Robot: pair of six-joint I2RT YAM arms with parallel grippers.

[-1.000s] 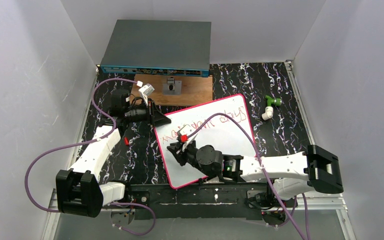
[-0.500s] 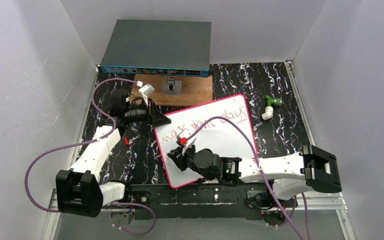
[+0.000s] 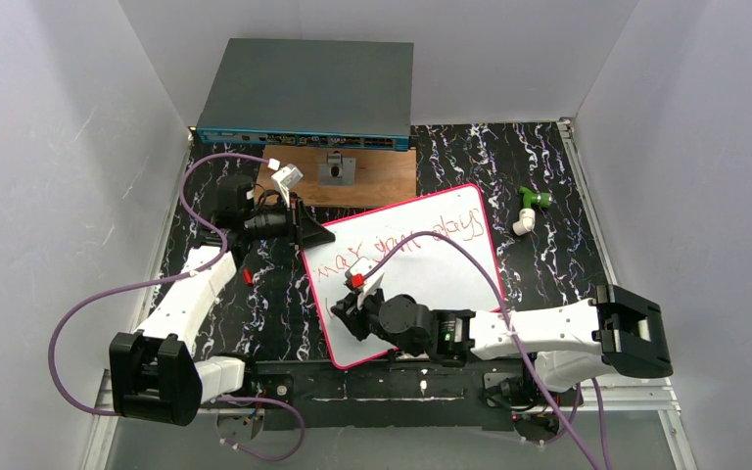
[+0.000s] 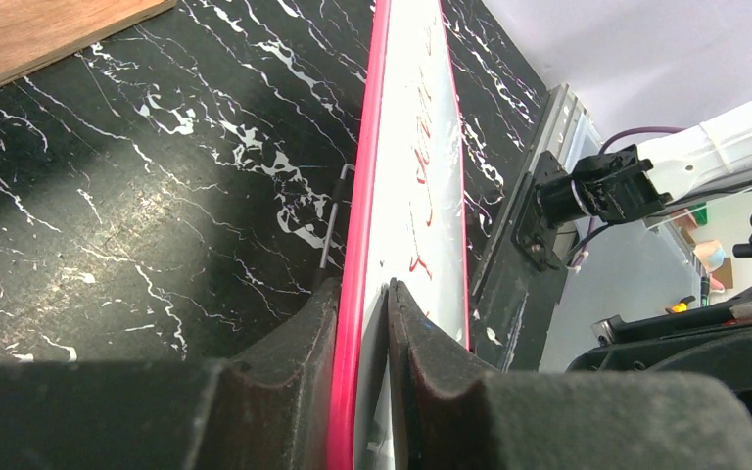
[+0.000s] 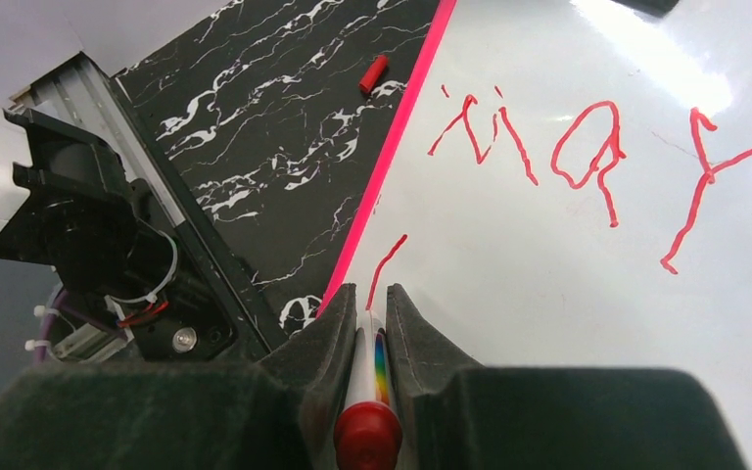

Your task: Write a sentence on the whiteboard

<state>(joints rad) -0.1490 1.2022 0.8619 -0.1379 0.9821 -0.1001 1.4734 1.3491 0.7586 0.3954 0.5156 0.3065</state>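
The large white rectangular whiteboard (image 3: pixel 450 279) with its pink-red rim is held skewed above the black marbled table (image 3: pixel 548 255). The left gripper (image 4: pixel 362 294) pinches its rim at the far left corner. The right gripper (image 5: pixel 370 294) clamps a white, red-capped marker (image 5: pixel 365 377), its tip at a short red stroke by the left rim, below the red scrawled sentence (image 3: pixel 401 240)

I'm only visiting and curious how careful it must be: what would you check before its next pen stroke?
1. Left end effector clamps the whiteboard rim: ok.
2. Right end effector shut on the marker: ok.
3. Marker tip at the short second-line stroke: ok.
4. Blank space beneath the sentence: ok.
5. Red cap off the board, on the table: ok.
6. Tip pressure: cannot tell.
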